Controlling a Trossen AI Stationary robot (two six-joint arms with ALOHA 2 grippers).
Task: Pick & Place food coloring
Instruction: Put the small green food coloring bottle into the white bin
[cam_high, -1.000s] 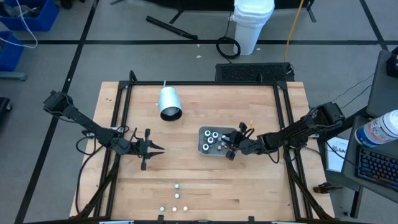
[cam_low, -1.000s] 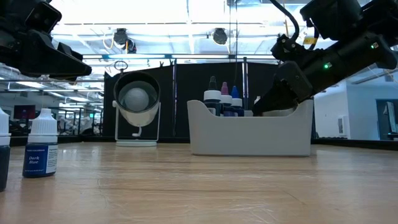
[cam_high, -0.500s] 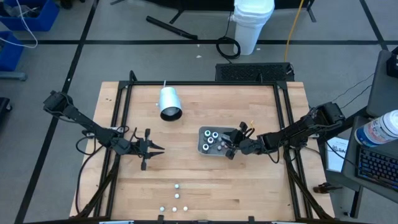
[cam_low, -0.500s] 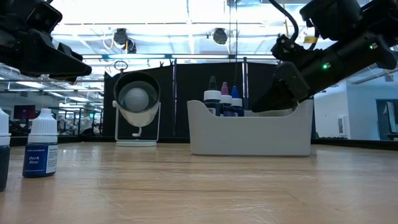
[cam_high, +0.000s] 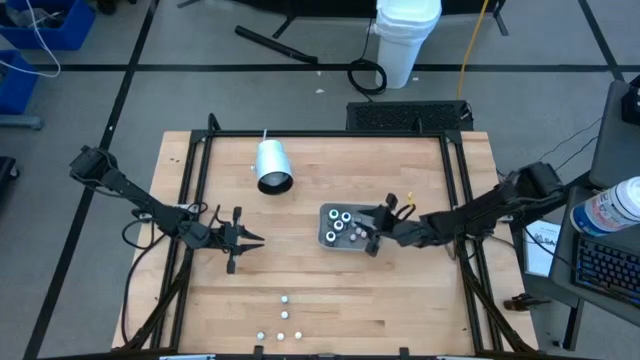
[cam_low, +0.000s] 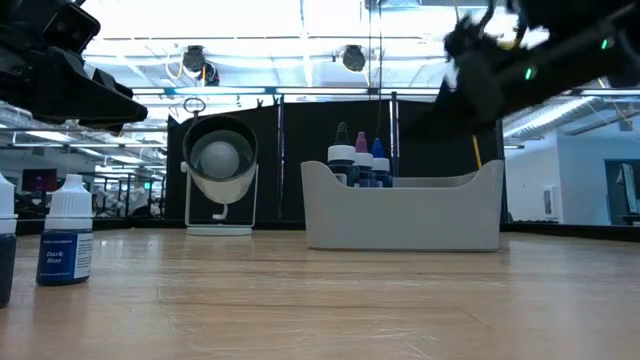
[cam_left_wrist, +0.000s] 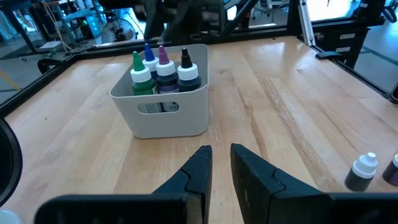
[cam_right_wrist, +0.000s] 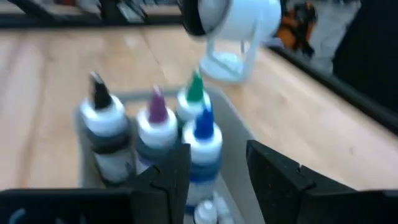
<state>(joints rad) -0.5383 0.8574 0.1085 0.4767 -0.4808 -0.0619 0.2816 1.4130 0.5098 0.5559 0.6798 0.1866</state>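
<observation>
A grey tray (cam_high: 338, 228) stands mid-table with several food coloring bottles (cam_right_wrist: 155, 127) upright in it, capped black, purple, green and blue. More food coloring bottles (cam_high: 283, 299) stand loose near the table's near edge; one dark blue bottle (cam_low: 68, 238) shows close in the low view. My right gripper (cam_right_wrist: 217, 168) hovers open above the tray's right end, clear of the rim (cam_low: 405, 190), and the blue-capped bottle (cam_right_wrist: 203, 140) lies below and beyond its fingers. My left gripper (cam_left_wrist: 221, 163) waits left of the tray, a narrow gap between its fingers, holding nothing.
A big white cylinder (cam_high: 270, 165) on a wire stand lies at the far left of the tray. Dark rails (cam_high: 200, 200) run along the table's left and right sides. Bare wood lies between the tray and the loose bottles.
My right gripper has risen out of the tray's right end to above its rim, mostly in the last half second, and tipped slightly. The bottles in the tray stand as before. My left arm has kept still.
</observation>
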